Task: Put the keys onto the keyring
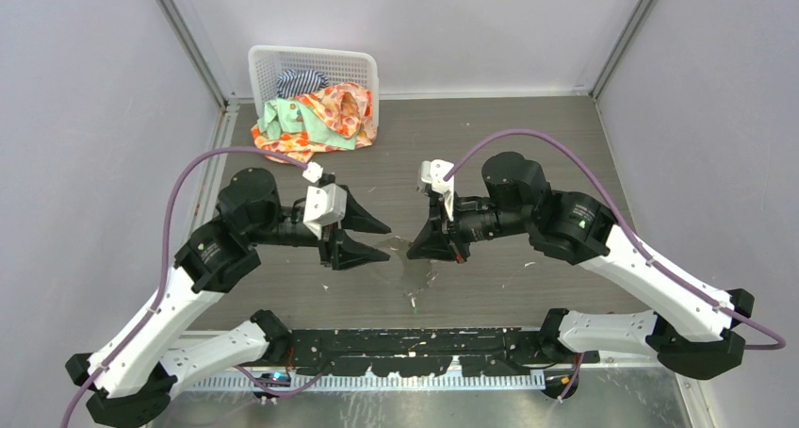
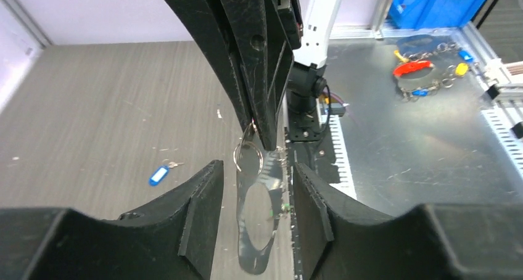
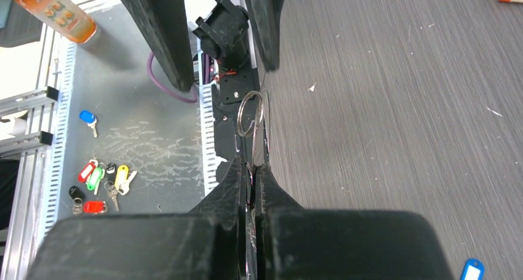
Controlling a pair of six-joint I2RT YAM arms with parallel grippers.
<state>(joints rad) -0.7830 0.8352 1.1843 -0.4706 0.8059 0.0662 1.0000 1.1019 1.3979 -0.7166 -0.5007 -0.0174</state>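
Note:
My right gripper [image 1: 426, 247] is shut on the keyring [image 3: 240, 116]. A small silvery ring pokes out past the fingertips, with a larger glassy loop [image 2: 251, 184] hanging from it in the air. In the left wrist view the right gripper [image 2: 262, 139] comes down from above with it. My left gripper [image 1: 382, 242] is open, its fingers [image 2: 203, 193] on either side of the hanging loop without touching it. A tiny green piece shows beside the loop [image 1: 412, 302]. The blue-headed key [image 2: 158, 175] lies on the table apart, and shows in the right wrist view [image 3: 472, 271].
A white basket [image 1: 311, 68] of clothes stands at the back left. Spare coloured keys [image 3: 102, 184] lie on the metal shelf below the table's near edge [image 2: 425, 70]. An orange bottle [image 3: 52, 8] and a blue bin [image 2: 444, 2] stand off the table.

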